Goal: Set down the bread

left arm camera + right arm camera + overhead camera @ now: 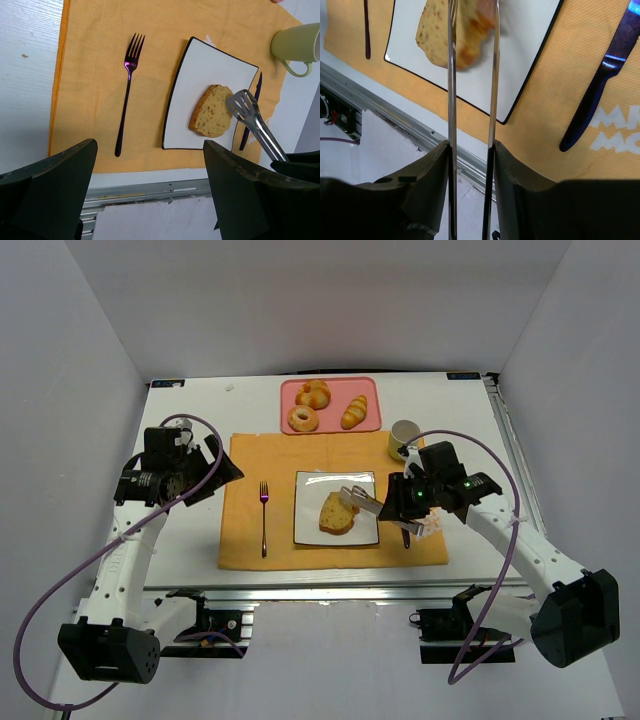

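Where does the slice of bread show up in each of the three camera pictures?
Top external: the bread lies at the picture's centre, on the white plate.
Left wrist: bread right of centre, on the same plate, the tongs over its right edge.
Right wrist: bread at the top edge, left of centre, partly behind the tongs' arms.
Shared landmark: the black-rimmed white plate under it.

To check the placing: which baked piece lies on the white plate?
The bread slice, alone on the white plate; the croissant, donut and third pastry sit on the pink tray.
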